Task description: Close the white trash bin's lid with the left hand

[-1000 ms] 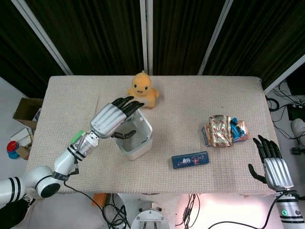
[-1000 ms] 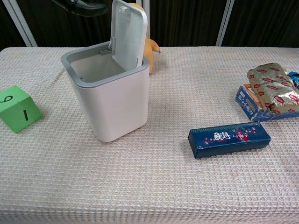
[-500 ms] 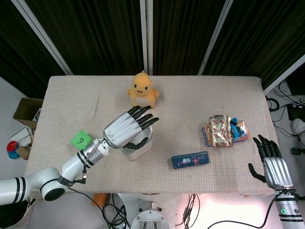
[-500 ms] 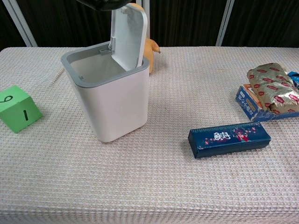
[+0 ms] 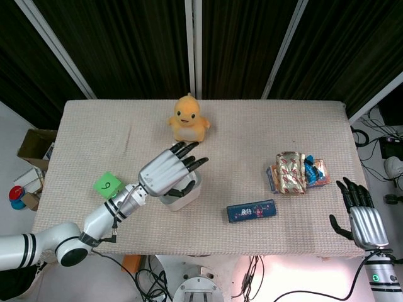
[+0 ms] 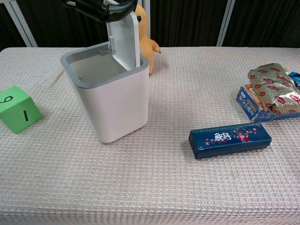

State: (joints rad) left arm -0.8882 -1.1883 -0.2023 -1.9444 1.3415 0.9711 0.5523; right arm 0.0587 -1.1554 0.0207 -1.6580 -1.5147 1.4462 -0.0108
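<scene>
The white trash bin stands on the table left of centre, with a grey rim. Its lid is raised and tilts inward over the opening. My left hand is spread flat over the bin and hides most of it in the head view; its dark fingers touch the lid's top edge in the chest view. My right hand rests open at the table's front right corner, holding nothing.
A yellow duck toy sits just behind the bin. A green numbered cube lies to the bin's left. A dark blue box lies right of it, with snack packets at the far right.
My left hand has swung from the bin's left side to above it and come down onto the lid's top. The lid has begun tipping from upright toward the opening.
</scene>
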